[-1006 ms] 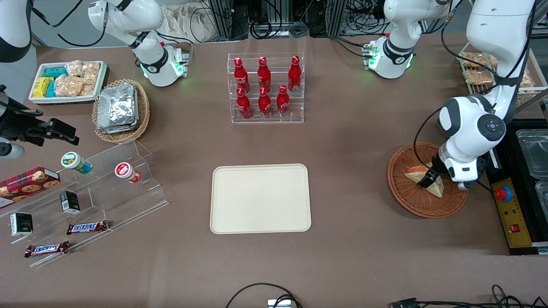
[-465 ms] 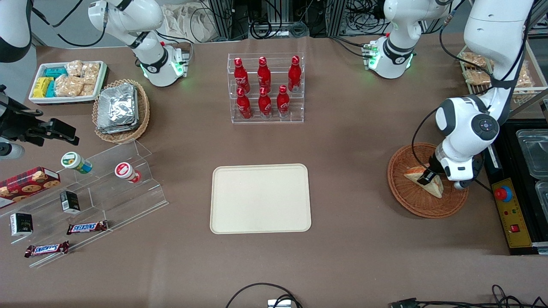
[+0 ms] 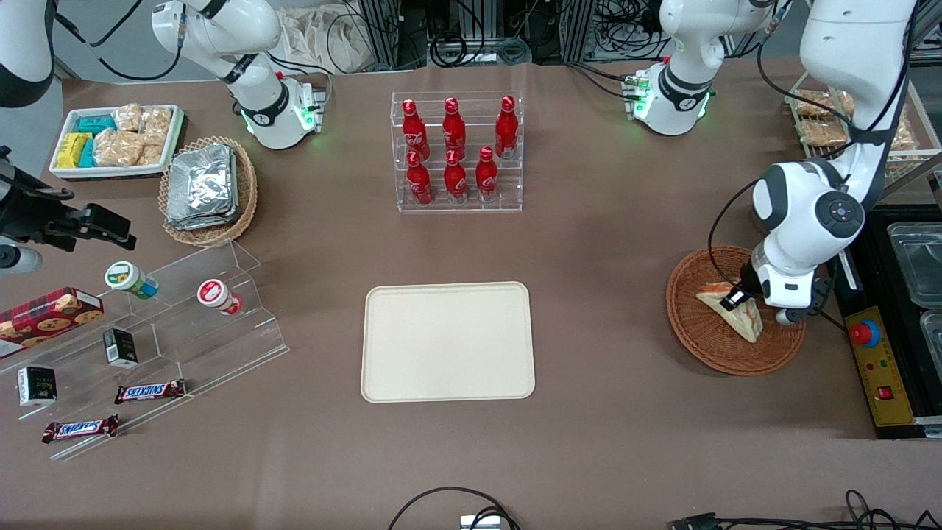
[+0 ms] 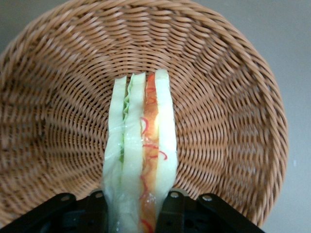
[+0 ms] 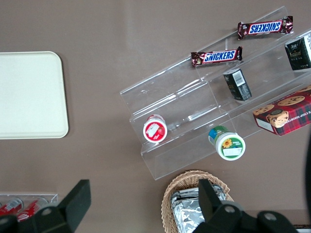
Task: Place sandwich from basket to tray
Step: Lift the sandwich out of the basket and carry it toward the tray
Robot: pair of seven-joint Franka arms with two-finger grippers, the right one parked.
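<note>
Wicker basket (image 3: 706,338) now holds the sandwich (image 3: 742,315) upended, claw (image 3: 736,299) clamped on it.

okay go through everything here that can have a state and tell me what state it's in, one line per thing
Pincer: over the basket, shut on the sandwich.
Sandwich: gripped on edge, tilted, over the basket.
Basket: upright on the table, nothing else in it.
Tray: flat on the table, nothing on it.
Cola bottles: six, upright in the clear rack.
Snickers bars: two, lying flat, wrapped.

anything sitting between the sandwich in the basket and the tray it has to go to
Nothing visible does. The gripper is shut on the sandwich in the basket, and only bare tabletop lies between there and the tray.
</note>
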